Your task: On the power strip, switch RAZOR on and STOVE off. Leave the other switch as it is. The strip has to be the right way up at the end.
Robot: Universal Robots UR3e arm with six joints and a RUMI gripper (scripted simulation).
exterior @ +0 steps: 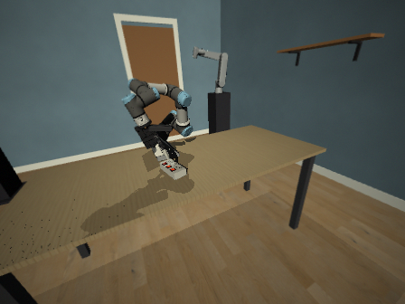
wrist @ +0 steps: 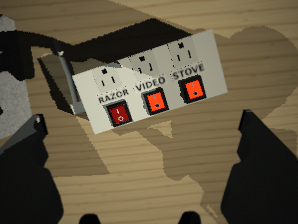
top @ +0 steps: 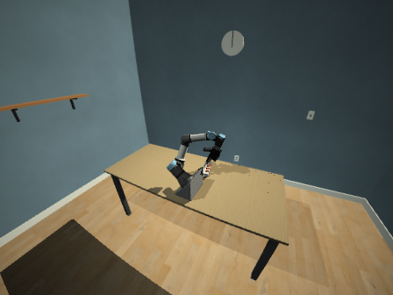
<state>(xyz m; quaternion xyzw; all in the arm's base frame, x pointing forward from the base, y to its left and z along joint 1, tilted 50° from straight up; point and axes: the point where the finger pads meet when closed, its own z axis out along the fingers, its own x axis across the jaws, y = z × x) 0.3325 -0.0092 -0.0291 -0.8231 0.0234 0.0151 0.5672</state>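
Power strip [wrist: 150,82] switches read RAZOR, VIDEO, STOVE.

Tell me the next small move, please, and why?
Probably lower one finger onto the RAZOR switch: it looks dark, so off, while VIDEO and STOVE glow. The strip lies face up, and the open gripper hovers above it.

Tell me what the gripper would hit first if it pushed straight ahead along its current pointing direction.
Most likely the bare table just beside the power strip, not a switch. In the wrist view the open, empty gripper centres below the RAZOR switch and VIDEO switch. Depth is unclear, so the strip's near edge could be grazed.
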